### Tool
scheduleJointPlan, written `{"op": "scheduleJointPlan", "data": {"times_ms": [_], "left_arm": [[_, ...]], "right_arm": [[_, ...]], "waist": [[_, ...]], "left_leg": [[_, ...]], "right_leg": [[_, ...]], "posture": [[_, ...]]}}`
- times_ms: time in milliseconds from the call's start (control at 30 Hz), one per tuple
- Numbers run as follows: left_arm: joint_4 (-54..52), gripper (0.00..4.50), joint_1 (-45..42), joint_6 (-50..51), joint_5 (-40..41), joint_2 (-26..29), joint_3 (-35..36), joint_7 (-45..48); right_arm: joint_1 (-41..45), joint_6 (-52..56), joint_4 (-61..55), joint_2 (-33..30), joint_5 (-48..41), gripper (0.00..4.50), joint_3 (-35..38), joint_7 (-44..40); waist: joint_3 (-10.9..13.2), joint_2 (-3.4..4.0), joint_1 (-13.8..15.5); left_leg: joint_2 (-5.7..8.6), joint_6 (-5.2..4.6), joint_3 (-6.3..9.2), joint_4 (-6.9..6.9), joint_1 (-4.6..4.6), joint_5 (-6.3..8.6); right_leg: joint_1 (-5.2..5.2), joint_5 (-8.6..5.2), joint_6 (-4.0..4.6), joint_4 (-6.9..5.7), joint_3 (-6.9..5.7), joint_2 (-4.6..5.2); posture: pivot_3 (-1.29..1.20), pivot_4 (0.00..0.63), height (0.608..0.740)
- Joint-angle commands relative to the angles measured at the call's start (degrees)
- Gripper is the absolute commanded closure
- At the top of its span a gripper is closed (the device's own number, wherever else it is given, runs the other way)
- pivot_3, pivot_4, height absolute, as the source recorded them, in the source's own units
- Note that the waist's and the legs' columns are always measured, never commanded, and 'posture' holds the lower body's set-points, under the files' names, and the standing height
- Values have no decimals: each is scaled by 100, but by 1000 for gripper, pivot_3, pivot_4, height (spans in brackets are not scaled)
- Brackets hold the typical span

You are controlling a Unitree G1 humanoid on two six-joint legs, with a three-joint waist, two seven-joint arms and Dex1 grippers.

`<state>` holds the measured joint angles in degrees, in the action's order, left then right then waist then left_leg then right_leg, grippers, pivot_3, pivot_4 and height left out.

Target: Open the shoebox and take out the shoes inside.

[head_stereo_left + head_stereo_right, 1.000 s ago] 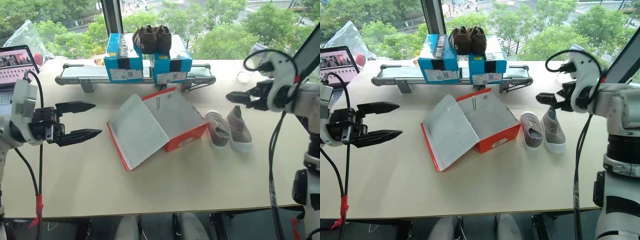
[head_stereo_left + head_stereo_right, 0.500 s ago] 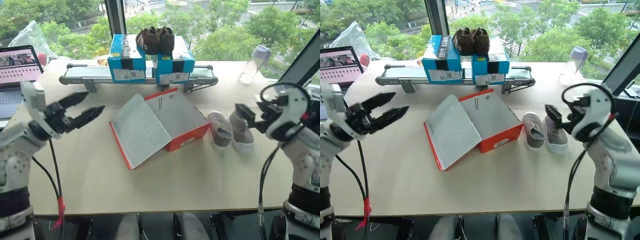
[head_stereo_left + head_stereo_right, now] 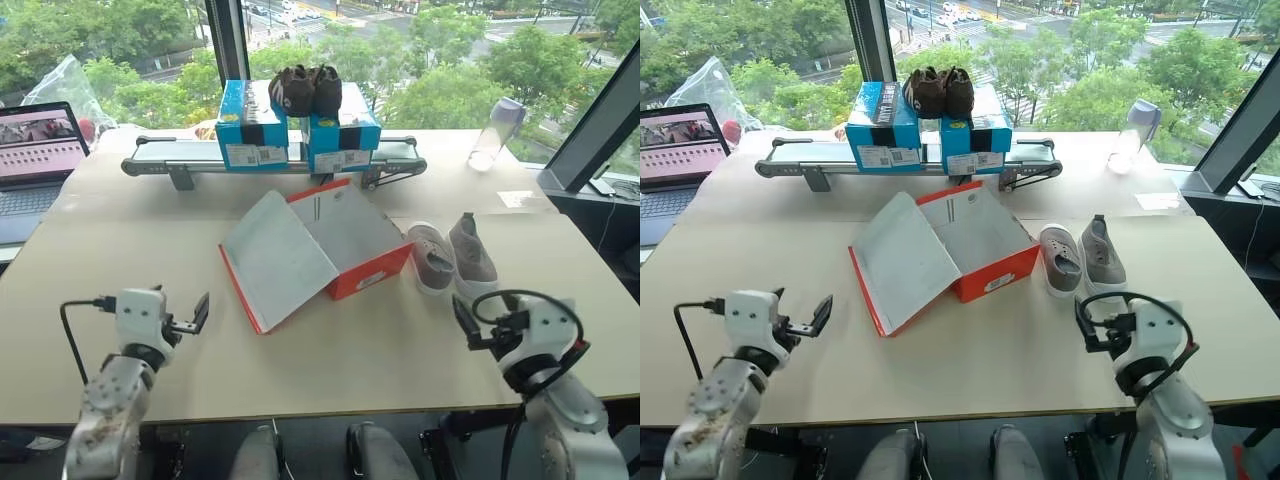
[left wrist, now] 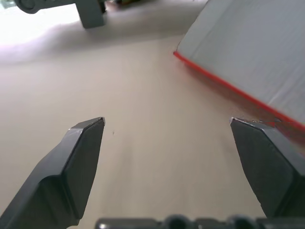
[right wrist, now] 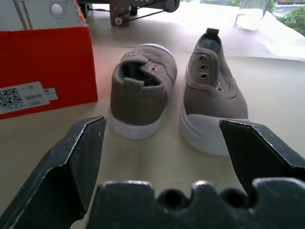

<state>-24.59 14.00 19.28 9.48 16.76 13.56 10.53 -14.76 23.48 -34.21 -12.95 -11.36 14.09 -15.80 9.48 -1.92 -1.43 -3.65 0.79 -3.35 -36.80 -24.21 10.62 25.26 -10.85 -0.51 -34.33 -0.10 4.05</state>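
The red shoebox [image 3: 368, 268] lies open mid-table, its white-grey lid [image 3: 276, 257] folded out to the left. Nothing can be seen inside the box. The two grey shoes [image 3: 433, 259] [image 3: 473, 250] stand side by side on the table just right of the box, the left one's heel and the right one's toe toward me. My left gripper [image 4: 167, 121] hangs low near the table's front left, open and empty, pointing at the lid's red edge [image 4: 228, 88]. My right gripper [image 5: 163, 122] is low at the front right, open and empty, a short way from the shoes' near ends.
At the back, a grey conveyor rail [image 3: 180, 158] carries two blue boxes [image 3: 250, 125] with a dark brown pair of shoes [image 3: 305, 88] on top. A laptop [image 3: 35, 150] sits far left and a clear bottle [image 3: 495, 130] at the back right.
Both arms have dropped from above the table to low near its front edge, the left wrist turning level. Both grippers stay open. Box and shoes have not moved.
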Motion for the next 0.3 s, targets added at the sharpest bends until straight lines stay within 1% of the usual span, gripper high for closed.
{"op": "scheduleJointPlan", "data": {"times_ms": [33, 133, 233, 300], "left_arm": [[-415, 0, 304, -63, -271, -240, -329, -242], [-695, 0, 602, -158, -40, -527, -430, -193], [-778, 0, 675, -208, -214, -598, -527, -261], [-805, 0, 677, -237, -181, -706, -503, -335]], "right_arm": [[-21, -248, -281, 140, 291, 19, -377, 281], [41, -223, -223, 253, 409, 19, -516, 483], [140, -174, -207, 315, 462, 19, -622, 593], [180, -145, -222, 334, 475, 19, -686, 632]], "waist": [[-7, 12, -28], [-16, 22, -48], [-18, 26, -50], [-18, 26, -48]], "left_leg": [[-13, -1, -3, 0, -12, 1], [-16, -2, -10, 0, -19, 1], [-14, -2, -16, 0, -20, 1], [-15, -1, -26, 1, -21, 1]], "right_leg": [[0, 0, 0, 24, -19, 3], [8, 0, 0, 25, -47, 27], [16, 0, 0, 19, -49, 30], [22, 1, 0, 12, -59, 27]], "posture": [[0, 150, 740], [0, 150, 740], [0, 150, 740], [0, 150, 740]]}}
